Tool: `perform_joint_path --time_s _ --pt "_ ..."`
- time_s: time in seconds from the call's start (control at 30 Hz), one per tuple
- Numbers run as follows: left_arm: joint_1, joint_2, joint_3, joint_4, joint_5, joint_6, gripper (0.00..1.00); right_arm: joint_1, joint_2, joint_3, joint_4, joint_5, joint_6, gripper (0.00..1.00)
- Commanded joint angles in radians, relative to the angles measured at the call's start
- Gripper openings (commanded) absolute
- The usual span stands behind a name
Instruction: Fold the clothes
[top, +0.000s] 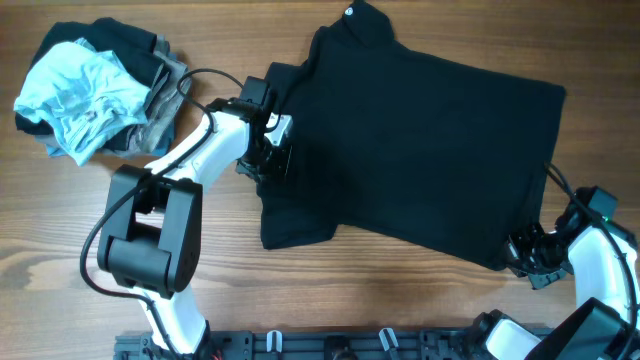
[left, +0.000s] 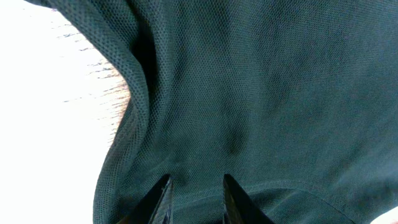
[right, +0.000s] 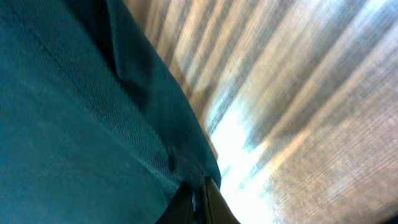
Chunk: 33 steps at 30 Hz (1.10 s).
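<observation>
A dark polo shirt (top: 410, 150) lies spread flat on the wooden table, collar at the left, hem to the right. My left gripper (top: 272, 150) is over its left sleeve; in the left wrist view the fingers (left: 194, 186) stand apart above the dark mesh fabric (left: 249, 93) with nothing between them. My right gripper (top: 522, 252) is at the shirt's lower right hem corner. In the right wrist view its fingers (right: 200, 190) are closed on the fabric edge (right: 93, 124).
A pile of other clothes (top: 95, 90), light blue on dark and grey pieces, lies at the back left. Bare wood (top: 380, 300) runs along the front edge. A black rail (top: 330, 345) lines the table's front.
</observation>
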Motion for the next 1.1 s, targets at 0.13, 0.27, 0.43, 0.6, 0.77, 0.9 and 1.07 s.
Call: perform_joint_path --time_s 0.13,0.27,0.43,0.6,0.77,0.9,1.07 --pt "0.004 0.011 -0.001 0.022 0.000 0.016 0.28 -0.026 0.004 0.062 -0.106 0.213 0.166 0.08" --pt "0.004 0.011 -0.001 0.018 0.000 0.016 0.36 -0.026 0.004 0.062 -0.114 0.209 0.161 0.35" --pt "0.029 -0.032 -0.001 0.009 0.001 0.015 0.55 -0.031 0.003 0.098 0.005 0.076 0.042 0.16" --pt "0.072 -0.161 0.000 -0.011 0.013 0.013 0.50 -0.020 0.005 0.095 -0.007 -0.219 -0.167 0.04" --pt "0.077 -0.193 -0.001 0.000 0.013 0.013 0.35 -0.020 0.005 -0.037 0.035 0.098 0.166 0.15" --pt "0.077 -0.193 -0.001 -0.002 0.013 0.012 0.40 -0.047 0.005 -0.029 0.057 0.348 0.236 0.18" --pt "0.077 -0.193 -0.001 0.000 0.012 0.013 0.51 -0.098 0.005 0.070 0.111 0.121 0.021 0.19"
